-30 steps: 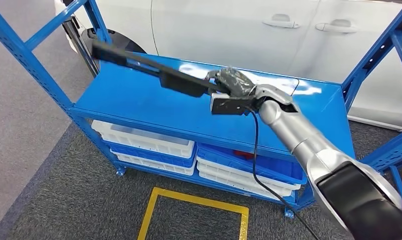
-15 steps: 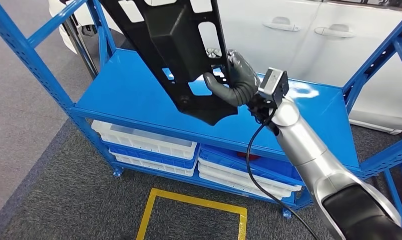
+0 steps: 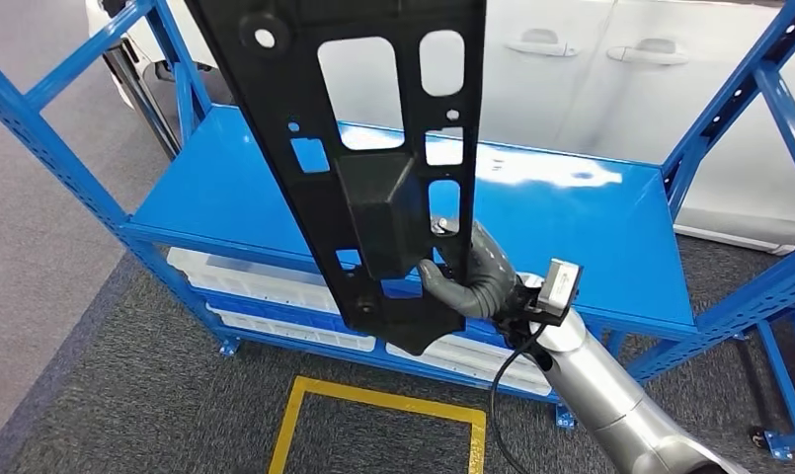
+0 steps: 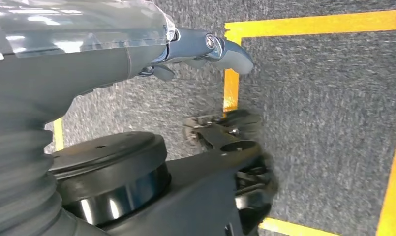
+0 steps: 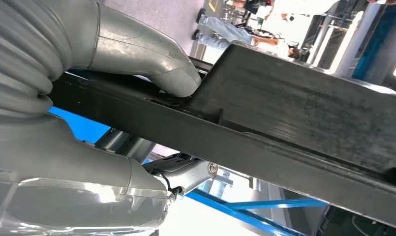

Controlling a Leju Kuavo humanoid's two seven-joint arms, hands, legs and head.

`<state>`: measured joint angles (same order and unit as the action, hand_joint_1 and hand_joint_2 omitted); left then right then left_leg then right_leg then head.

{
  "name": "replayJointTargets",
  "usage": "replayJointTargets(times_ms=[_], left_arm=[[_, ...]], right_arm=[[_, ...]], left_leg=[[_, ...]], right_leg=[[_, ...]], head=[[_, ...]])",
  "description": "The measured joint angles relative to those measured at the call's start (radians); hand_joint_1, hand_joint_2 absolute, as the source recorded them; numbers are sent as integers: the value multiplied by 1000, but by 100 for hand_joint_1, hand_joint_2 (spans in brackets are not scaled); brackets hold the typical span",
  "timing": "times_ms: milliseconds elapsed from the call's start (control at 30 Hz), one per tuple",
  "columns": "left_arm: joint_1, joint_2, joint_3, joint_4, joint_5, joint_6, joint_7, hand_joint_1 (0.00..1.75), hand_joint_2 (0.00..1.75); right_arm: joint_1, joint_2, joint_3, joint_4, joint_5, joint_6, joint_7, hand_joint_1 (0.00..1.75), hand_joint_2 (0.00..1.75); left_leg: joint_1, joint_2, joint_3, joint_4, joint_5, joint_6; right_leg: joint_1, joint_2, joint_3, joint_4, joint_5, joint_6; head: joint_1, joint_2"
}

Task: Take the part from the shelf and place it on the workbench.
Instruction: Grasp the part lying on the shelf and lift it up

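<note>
so the right hand is gripping the part way down near its lower end. Thumb is pressing on one face next to the raised boxy bit, the other fingers are wrapping round the far side, so it's pinched between them, not just resting. From the fingers the part's long axis is running up and away, w/ nearly all of its length sitting above the grip and the top going out of the head view. Pretty top-heavy hold imo, so swinging it over to a workbench is prob going to want a slow turn or it'll lever in the grip.

left hand is hanging down by the floor over the yellow tape square, holding nothing; fingers partly curled afaict, can't tell exactly. It's nowhere near the part, so right hand is doing it all.

Beyond the fingers the blue shelf is sitting behind and below the part, part hanging clear of it. Further back there's a white car. No workbench in sight.
</note>
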<state>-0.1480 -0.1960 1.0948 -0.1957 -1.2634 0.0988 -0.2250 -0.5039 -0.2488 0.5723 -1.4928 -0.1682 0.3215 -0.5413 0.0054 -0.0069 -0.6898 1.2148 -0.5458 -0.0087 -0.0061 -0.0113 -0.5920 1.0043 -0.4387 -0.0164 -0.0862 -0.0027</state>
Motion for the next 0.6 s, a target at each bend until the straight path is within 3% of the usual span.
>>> replayJointTargets(times_ms=[33, 67, 100, 167, 233, 267, 400, 467, 533, 567, 600], left_arm=[[0, 0, 4, 0, 2, 0, -4, 0, 175], [0, 0, 6, 0, 4, 1, -6, 0, 175], [0, 0, 8, 0, 4, 3, -8, 0, 175], [-1, 0, 9, 0, 4, 7, -6, 0, 175], [-5, 0, 11, 0, 9, 10, -1, 0, 175], [-6, 0, 13, 0, 13, 13, 1, 0, 175], [-7, -1, 27, 0, 33, 19, 9, 0, 175], [-11, -1, 33, 0, 37, 14, 25, 0, 175], [-12, -1, 39, 0, 43, 10, 45, 0, 175], [-11, -1, 41, 0, 46, 9, 52, 0, 175], [-10, -1, 44, 0, 48, 8, 56, 0, 175]], right_arm=[[6, -7, 1, -1, 2, 1, 1, 175, 175], [11, -13, 1, -2, 4, 2, 2, 175, 175], [14, -18, 2, -2, 6, 3, 3, 175, 175], [17, -26, 3, -2, 9, 5, 7, 175, 175], [16, -29, 4, -2, 11, 5, 10, 175, 175], [15, -30, 5, -1, 12, 5, 11, 175, 175], [15, -30, 8, 2, 15, 6, 14, 175, 175], [13, -28, 8, 5, 15, 8, 16, 175, 175], [13, -27, 9, 13, 12, 10, 22, 175, 175], [14, -27, 9, 18, 10, 9, 26, 175, 175], [15, -27, 9, 24, 8, 6, 30, 175, 175]], left_leg=[[1, 0, -28, 62, -24, -2], [1, 0, -44, 95, -29, -4], [2, 0, -41, 90, -16, -5], [5, 0, 15, -24, 50, -5], [5, -2, 74, -144, 92, 1], [4, -3, 86, -172, 97, 7], [1, -4, 89, -186, 102, 34], [2, -3, 90, -189, 106, 43], [-1, -2, 89, -189, 106, 47], [-3, -2, 89, -189, 105, 48], [-4, -3, 90, -189, 105, 48]], right_leg=[[0, 0, 0, 0, 0, -1], [0, 0, 0, 1, -1, -1], [0, 1, 1, 1, -1, 0], [-1, 4, 3, 6, -4, 5], [1, 6, 0, 15, -9, 14], [2, 7, -2, 18, -10, 18], [-1, 8, -10, 31, -22, 37], [-4, 8, -46, 115, -73, 44], [-6, 8, -110, 253, -133, 48], [-7, 8, -132, 300, -144, 48], [-7, 8, -136, 308, -135, 47]], head=[[0, 0], [0, 0], [0, 0], [0, 0], [0, 0], [0, 0], [0, 0], [0, 0], [0, 0], [0, 0], [0, 0]])
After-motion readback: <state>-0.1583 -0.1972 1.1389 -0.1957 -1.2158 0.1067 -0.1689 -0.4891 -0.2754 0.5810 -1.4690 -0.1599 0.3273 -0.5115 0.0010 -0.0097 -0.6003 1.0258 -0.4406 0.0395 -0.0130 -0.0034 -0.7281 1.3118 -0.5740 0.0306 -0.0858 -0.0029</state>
